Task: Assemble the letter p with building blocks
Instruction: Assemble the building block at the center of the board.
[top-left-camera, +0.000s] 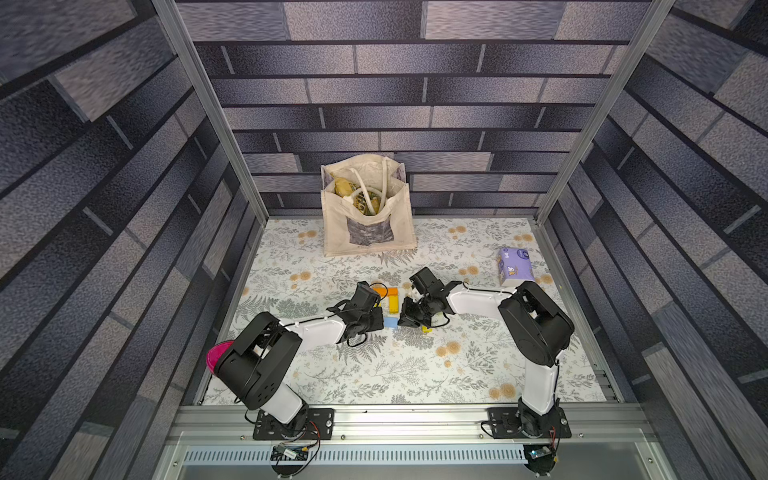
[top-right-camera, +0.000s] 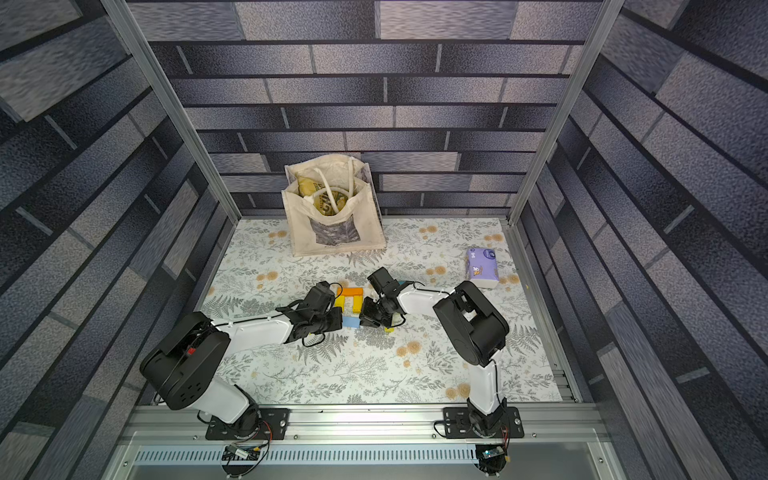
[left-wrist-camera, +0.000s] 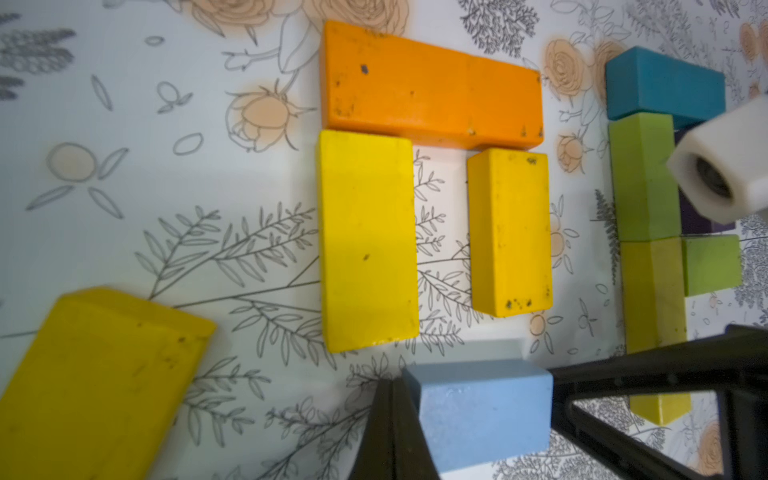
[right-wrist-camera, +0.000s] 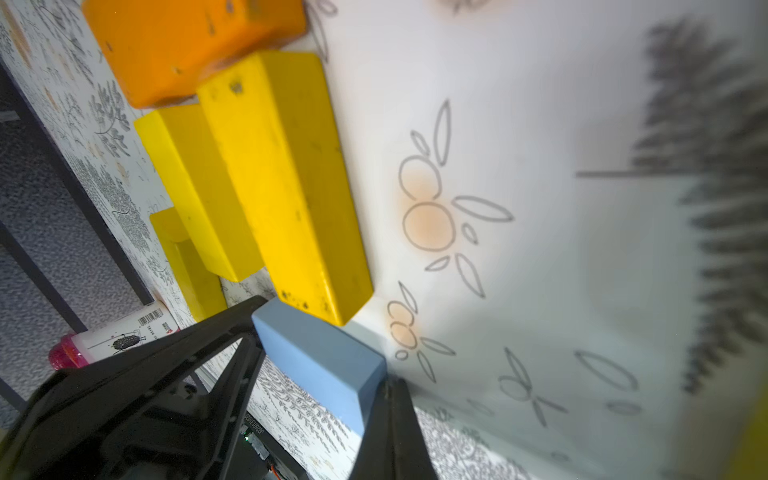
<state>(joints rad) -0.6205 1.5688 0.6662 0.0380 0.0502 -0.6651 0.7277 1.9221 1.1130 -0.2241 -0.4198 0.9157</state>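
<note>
Both arms nudge the light blue block (top-left-camera: 390, 322) into the letter p.
In both top views the arms bend low over the table (top-left-camera: 395, 374), and the left end effector (top-left-camera: 379, 322) and right end effector (top-left-camera: 403, 320) meet at the block. In the left wrist view each one is pressed together and holds nothing. Their tips touch the block's two ends, just below the short yellow block (left-wrist-camera: 511, 232). In the right wrist view the block sits right by it. A good push is slow and even, so the block slides straight and does not turn.
</note>
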